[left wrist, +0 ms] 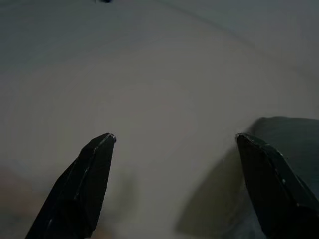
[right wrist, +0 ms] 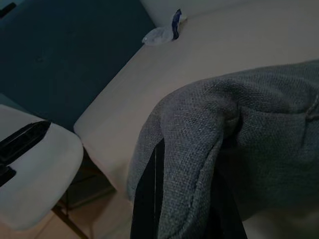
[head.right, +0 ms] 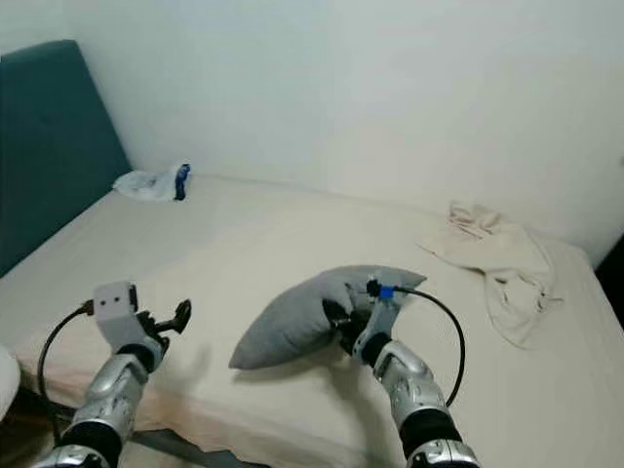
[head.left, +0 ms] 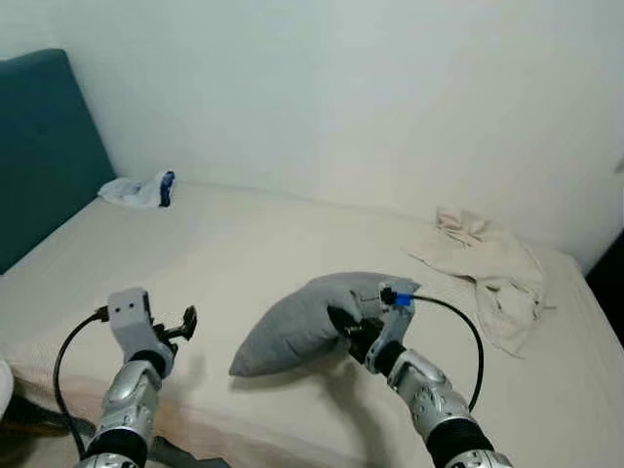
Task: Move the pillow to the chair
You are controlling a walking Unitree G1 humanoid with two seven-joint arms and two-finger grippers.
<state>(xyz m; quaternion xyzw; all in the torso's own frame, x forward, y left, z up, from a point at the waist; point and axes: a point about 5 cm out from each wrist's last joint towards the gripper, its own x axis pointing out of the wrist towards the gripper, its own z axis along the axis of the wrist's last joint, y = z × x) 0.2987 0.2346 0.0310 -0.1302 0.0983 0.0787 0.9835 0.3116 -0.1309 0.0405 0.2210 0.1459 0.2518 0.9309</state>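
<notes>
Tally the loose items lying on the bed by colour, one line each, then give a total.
Grey: 1, the grey knitted pillow, pinched by the right gripper.
Cream: 1, the crumpled cream cloth.
White and blue: 1, the small white-and-blue bundle near the teal headboard.
Total: 3.

Grey coarse-woven cloth pillow [head.left: 302,320]: nubby, matt, creased where black matt fingers [right wrist: 147,196] of right gripper [head.left: 343,330] pinch it. Cream bed sheet [head.left: 244,253]: smooth matt fabric. Far right, crumpled beige cloth [head.left: 492,268], soft, wrinkled. Far left, thin whitish plastic bag [head.left: 132,190], slightly glossy. Teal upholstered headboard [head.left: 44,146]: matt. Silver arms: satin metal sheen.
</notes>
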